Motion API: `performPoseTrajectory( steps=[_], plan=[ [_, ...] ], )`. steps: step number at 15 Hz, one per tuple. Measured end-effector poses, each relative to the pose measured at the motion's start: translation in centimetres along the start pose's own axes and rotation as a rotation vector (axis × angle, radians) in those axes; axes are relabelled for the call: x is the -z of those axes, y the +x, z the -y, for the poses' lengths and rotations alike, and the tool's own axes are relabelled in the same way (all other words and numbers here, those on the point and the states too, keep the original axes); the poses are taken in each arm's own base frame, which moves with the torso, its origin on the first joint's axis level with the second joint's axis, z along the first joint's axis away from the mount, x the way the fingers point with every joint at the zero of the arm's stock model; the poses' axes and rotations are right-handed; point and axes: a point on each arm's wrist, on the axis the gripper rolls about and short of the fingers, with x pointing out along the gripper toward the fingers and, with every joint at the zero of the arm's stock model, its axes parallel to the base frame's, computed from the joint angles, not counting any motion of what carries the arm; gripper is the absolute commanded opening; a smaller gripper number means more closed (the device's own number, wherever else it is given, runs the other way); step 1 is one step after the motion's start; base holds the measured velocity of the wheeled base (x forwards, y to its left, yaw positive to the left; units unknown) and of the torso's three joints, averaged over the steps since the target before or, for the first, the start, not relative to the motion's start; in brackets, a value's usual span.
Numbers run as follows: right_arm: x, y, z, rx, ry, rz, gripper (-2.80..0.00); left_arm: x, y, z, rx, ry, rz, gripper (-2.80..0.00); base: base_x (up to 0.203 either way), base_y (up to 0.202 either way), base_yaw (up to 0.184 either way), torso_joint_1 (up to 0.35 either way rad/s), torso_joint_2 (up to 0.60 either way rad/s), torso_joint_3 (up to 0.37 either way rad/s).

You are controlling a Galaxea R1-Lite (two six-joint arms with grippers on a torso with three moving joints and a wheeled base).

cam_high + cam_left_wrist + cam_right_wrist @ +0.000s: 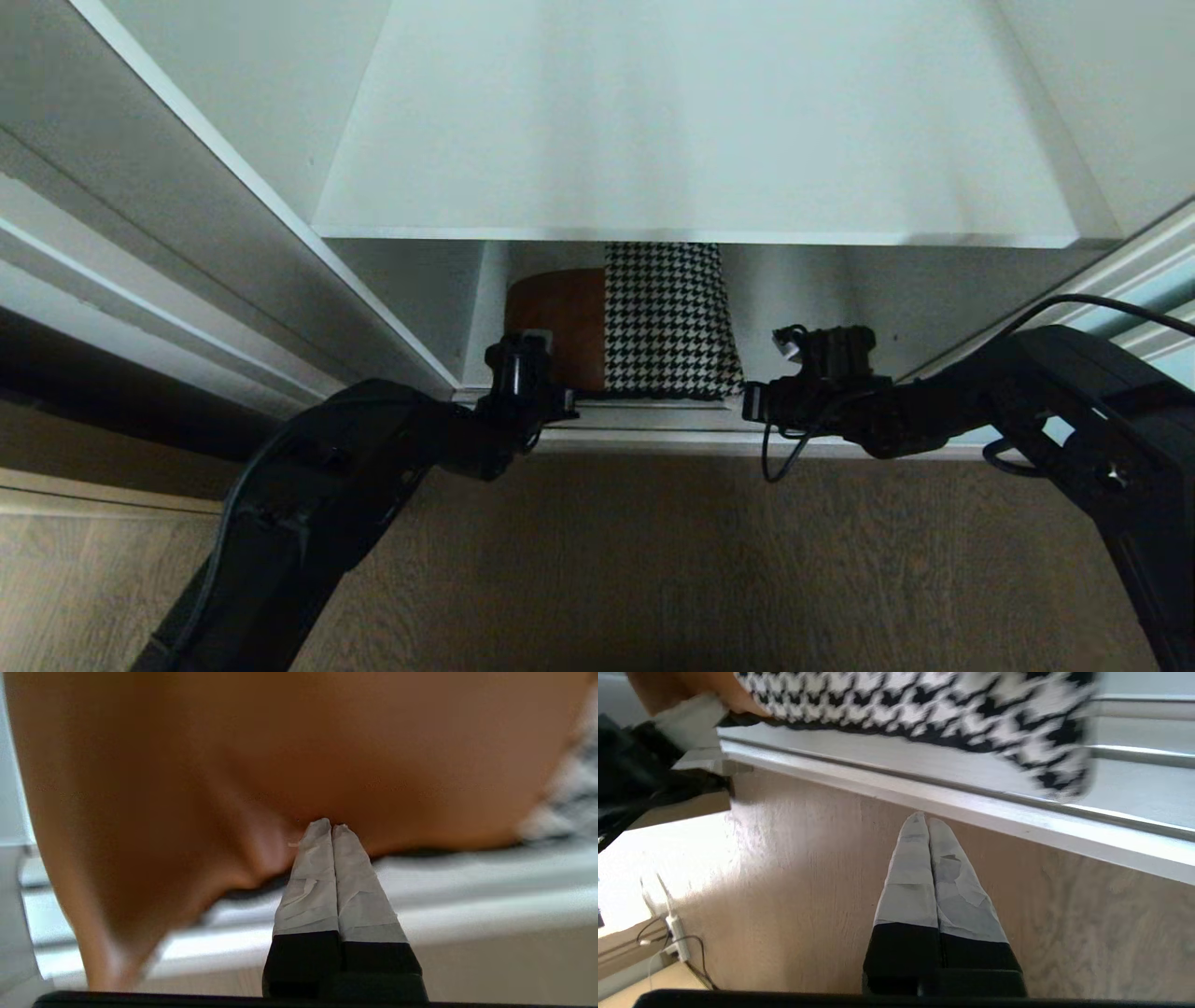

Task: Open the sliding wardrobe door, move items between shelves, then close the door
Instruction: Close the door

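Note:
The cushion [667, 317] lies on the lower shelf [840, 308], its houndstooth panel beside a rust-brown one, under the wide white upper shelf [700, 140]. My left gripper [535, 343] reaches the brown panel's front edge. In the left wrist view it [331, 825] is shut, its tips pinching the puckered brown fabric of the cushion [327, 742]. My right gripper [789, 345] hovers just right of the cushion's front corner. It [927, 819] is shut and empty over the wooden floor, short of the cushion [924, 704]. Pale aqua glass of the sliding wardrobe door [1158, 299] shows at the right.
A silver-grey bottom track [653, 425] runs along the wardrobe's front. Grey frames and rails [140, 233] slant down the left side. Wooden floor [653, 560] lies in front. A white power strip with cables [675, 933] sits on the floor near the left arm.

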Motion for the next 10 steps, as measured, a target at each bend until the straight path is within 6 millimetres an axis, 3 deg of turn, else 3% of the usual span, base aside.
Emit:
performPoseTrajectory(
  steps=[4,7,10],
  plan=[
    [-0.28,-0.30,-0.05,0.001,-0.003,0.006,-2.80,1.52,1.52,-1.02,-0.047,0.015,0.118,-2.80,0.000,0.000,0.000,0.000,0.00,0.000],
    [-0.41,-0.61,-0.15,-0.007,-0.014,0.034,-2.80,0.98,1.45,-1.04,-0.006,0.046,0.331,-2.80,0.000,0.000,0.000,0.000,0.00,0.000],
    [-0.58,-0.96,-0.16,-0.007,-0.018,0.044,-2.80,0.72,1.28,-1.03,-0.018,0.038,0.395,-2.80,0.000,0.000,0.000,0.000,0.00,0.000]
  ],
)
